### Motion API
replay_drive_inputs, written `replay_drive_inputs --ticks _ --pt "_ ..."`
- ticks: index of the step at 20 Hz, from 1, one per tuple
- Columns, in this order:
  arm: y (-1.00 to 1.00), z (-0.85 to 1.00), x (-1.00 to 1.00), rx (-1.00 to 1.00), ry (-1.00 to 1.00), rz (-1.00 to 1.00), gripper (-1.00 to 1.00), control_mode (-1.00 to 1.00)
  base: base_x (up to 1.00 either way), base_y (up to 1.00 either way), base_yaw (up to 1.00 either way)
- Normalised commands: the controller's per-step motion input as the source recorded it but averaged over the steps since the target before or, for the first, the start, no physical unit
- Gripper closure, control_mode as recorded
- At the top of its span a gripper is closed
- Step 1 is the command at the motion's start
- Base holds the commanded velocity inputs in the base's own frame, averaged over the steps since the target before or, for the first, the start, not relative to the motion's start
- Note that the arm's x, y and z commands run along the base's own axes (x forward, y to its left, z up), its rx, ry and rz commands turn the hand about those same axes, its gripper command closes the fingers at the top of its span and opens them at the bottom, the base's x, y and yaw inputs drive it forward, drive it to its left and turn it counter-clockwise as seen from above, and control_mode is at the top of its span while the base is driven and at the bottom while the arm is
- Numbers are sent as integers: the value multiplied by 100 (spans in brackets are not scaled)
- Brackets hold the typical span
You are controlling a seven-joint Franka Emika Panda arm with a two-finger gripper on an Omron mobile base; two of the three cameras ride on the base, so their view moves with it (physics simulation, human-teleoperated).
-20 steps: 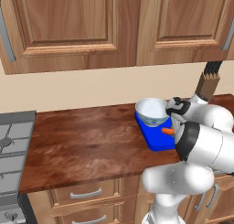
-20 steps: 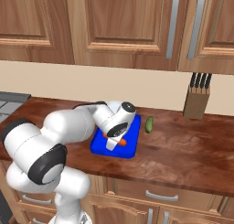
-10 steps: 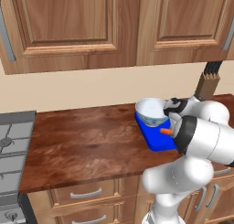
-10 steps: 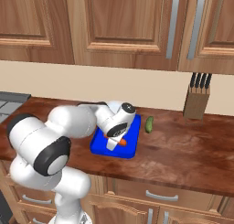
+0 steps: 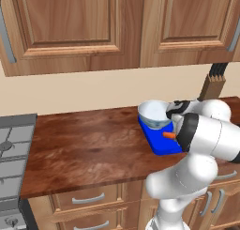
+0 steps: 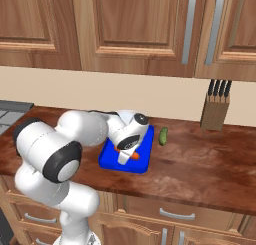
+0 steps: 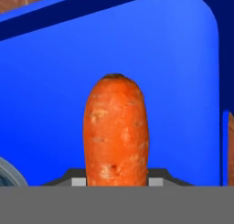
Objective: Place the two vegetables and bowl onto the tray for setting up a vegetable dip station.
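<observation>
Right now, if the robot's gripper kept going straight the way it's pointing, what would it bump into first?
Probably the blue tray. The gripper points down at it, shut on the carrot, so the carrot's tip would likely touch the tray first. How much gap remains is hard to judge.

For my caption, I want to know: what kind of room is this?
A kitchen, rendered in simulation: wooden cabinets above a wood counter, a knife block by the wall, and a stove at one end.
</observation>
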Motion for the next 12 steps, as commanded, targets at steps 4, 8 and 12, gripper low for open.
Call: replay_drive_inputs --ticks 4,8,12 --pt "0 -12 4 0 0 4 -100 -100 0 0 0" --pt "-1 -6 0 0 0 4 -100 -100 0 0 0" --pt "-7 0 0 0 0 2 -100 -100 0 0 0"
